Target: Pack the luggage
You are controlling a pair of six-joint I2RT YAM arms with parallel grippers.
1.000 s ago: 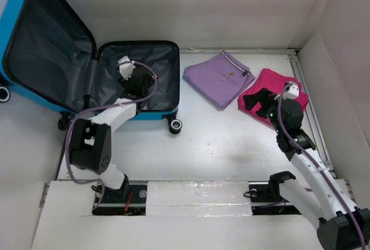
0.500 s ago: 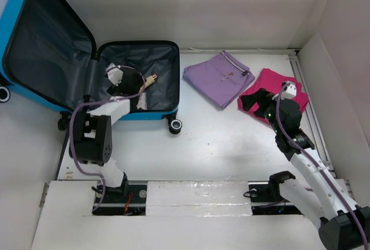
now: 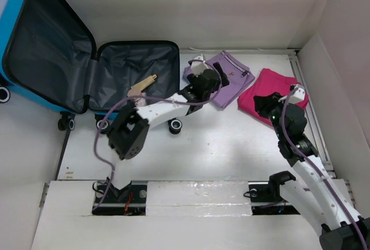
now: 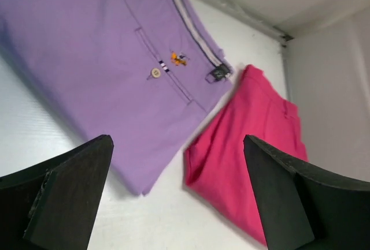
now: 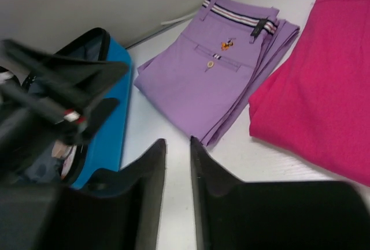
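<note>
The luggage [image 3: 134, 59] is a bright blue suitcase lying open at the left, its lid [image 3: 46, 42] propped up and its dark lining showing. A tan item [image 3: 143, 82] lies inside it. My left gripper [image 3: 211, 81] reaches across to the folded purple trousers [image 3: 232, 80] and hovers over them. Its jaws [image 4: 176, 141] stand wide open and empty above the trousers [image 4: 98, 59] and a folded pink garment [image 4: 254, 140]. My right gripper [image 3: 261, 102] hangs over the pink garment's [image 3: 275, 84] left edge. In its wrist view the jaws [image 5: 178, 141] are apart by a narrow gap, holding nothing.
White walls close in the table at the back and right. A rail [image 3: 309, 111] runs along the right side beside the pink garment. The suitcase's wheels [image 3: 175, 126] stick out at its near edge. My left arm [image 5: 58, 82] shows blurred in front of the blue shell [image 5: 107, 129].
My left gripper let go of the tan item in the suitcase and swung right to above the purple trousers. My right gripper's jaws narrowed from wide open to a slim gap.
</note>
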